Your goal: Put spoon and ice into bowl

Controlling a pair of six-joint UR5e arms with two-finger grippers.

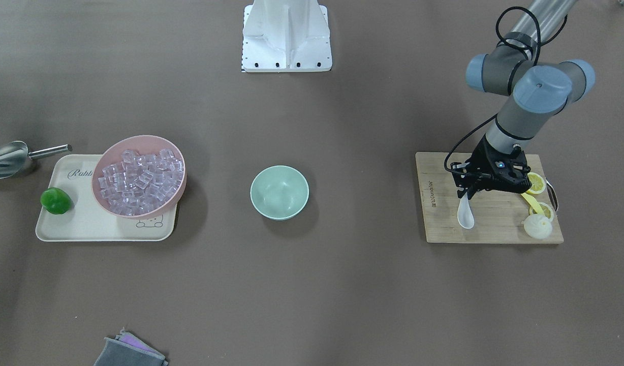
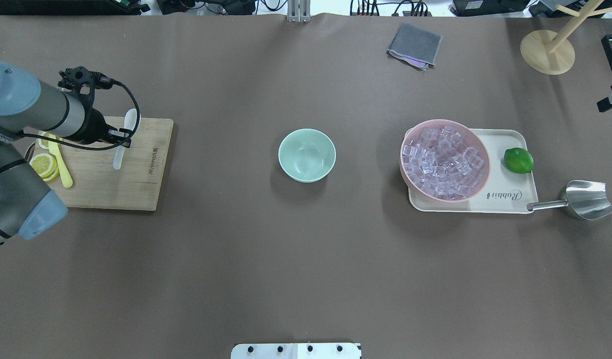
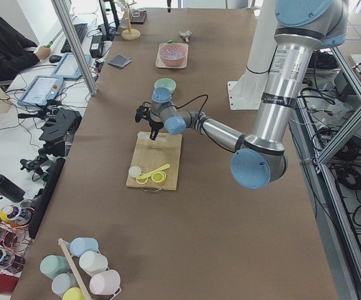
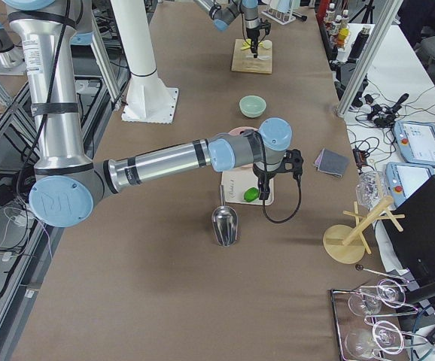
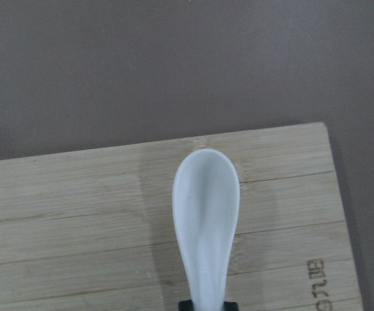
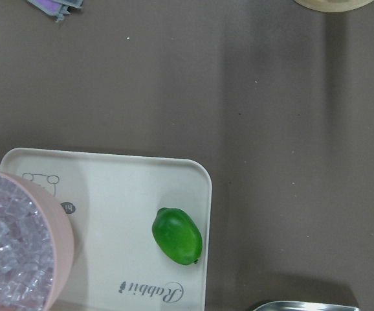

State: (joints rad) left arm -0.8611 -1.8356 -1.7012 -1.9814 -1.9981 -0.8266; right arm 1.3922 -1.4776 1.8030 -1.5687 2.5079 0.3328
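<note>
The white spoon (image 1: 466,214) is held by its handle in my left gripper (image 1: 473,187), scoop pointing away from the robot over the wooden cutting board (image 1: 495,226). In the left wrist view the spoon (image 5: 206,217) stands out from the shut fingertips (image 5: 206,304) over the board (image 5: 77,220). The mint-green bowl (image 1: 279,192) stands empty at the table's middle (image 2: 306,154). Many clear ice cubes (image 1: 139,178) fill the pink bowl (image 1: 139,213). My right gripper (image 4: 276,162) hangs high above the tray; it is wide open.
The pink bowl and a lime (image 1: 56,200) sit on a cream tray (image 1: 73,223). A metal scoop (image 1: 7,157) lies beside it. Lemon slices (image 1: 536,183), a yellow utensil (image 2: 62,167) and a squeezer (image 1: 538,226) share the board. A grey cloth (image 2: 414,46) lies at the far edge.
</note>
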